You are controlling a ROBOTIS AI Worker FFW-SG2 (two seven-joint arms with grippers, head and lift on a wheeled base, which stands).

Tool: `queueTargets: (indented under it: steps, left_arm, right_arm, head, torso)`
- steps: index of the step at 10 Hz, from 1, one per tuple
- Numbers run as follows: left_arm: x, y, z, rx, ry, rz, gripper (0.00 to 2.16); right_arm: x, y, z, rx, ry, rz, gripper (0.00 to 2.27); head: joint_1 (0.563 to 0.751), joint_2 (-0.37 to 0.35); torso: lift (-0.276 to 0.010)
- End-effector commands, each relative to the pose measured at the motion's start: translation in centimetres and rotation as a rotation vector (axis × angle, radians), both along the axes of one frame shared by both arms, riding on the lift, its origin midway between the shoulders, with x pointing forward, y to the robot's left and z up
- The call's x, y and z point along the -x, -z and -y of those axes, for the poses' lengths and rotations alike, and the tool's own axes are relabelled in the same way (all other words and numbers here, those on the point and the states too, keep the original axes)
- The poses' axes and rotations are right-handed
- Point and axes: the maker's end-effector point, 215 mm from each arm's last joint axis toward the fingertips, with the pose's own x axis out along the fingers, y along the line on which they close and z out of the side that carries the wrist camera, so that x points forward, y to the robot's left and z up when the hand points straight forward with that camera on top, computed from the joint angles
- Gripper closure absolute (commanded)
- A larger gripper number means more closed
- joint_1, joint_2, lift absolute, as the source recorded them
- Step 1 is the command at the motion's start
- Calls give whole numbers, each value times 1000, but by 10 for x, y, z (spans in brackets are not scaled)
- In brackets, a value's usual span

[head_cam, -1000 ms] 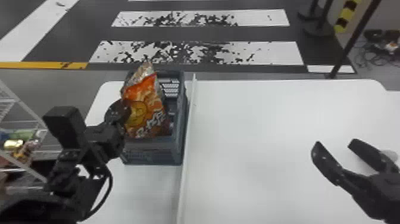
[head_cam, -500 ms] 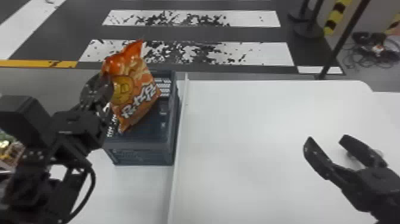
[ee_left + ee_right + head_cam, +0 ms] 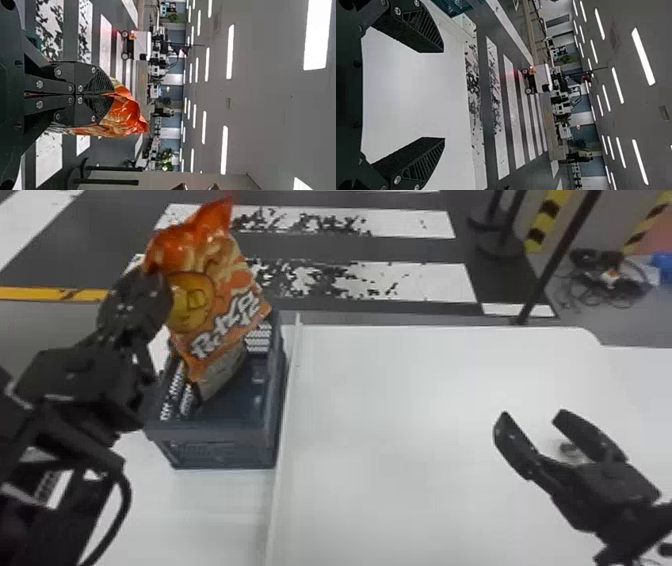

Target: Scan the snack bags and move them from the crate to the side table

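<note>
The left gripper [image 3: 159, 282] has its fingers clamped on the orange snack bag [image 3: 220, 297], held tilted over the crate [image 3: 215, 432], pale lettering facing out; the right gripper's [image 3: 532, 415] fingers stand apart over the bench [image 3: 400, 440].

White lettering [image 3: 226, 324] on snack bag [image 3: 231, 275]

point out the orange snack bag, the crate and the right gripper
orange snack bag [image 3: 222, 310]: head view, its printed front
crate [image 3: 220, 446]: head view, its near wall
right gripper [image 3: 533, 415]: head view, midway between its fingertips
</note>
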Motion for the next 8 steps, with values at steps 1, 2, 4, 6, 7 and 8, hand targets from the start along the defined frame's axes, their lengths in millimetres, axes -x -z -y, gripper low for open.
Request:
queueTargets:
  steps: [1, 2, 4, 6, 7, 8]
  left_arm:
    - [2, -3, 32, 10, 62, 1, 1804]
    - [3, -2, 57, 22, 115, -1, 1804]
    - [3, 18, 105, 26, 212, -38, 1804]
    - [5, 46, 154, 47, 306, -88, 1804]
    - [5, 62, 170, 57, 336, -114, 1804]
    - [2, 78, 181, 84, 356, -146, 1804]
  right_arm:
    - [-3, 4, 11, 13, 23, -3, 140]
    - [-4, 5, 21, 22, 46, -4, 140]
    - [-6, 5, 41, 27, 81, -3, 140]
    - [-9, 4, 52, 27, 100, 1, 144]
    - [-10, 4, 58, 32, 115, 2, 140]
    - [-10, 4, 60, 35, 117, 1, 140]
  head:
    - [695, -49]
    - [695, -71]
    - [695, -176]
    - [695, -256]
    - [695, -307]
    - [695, -343]
  torso:
    - [-87]
    - [-87]
    - [-87]
    - [-87]
    - [-87]
    - [-87]
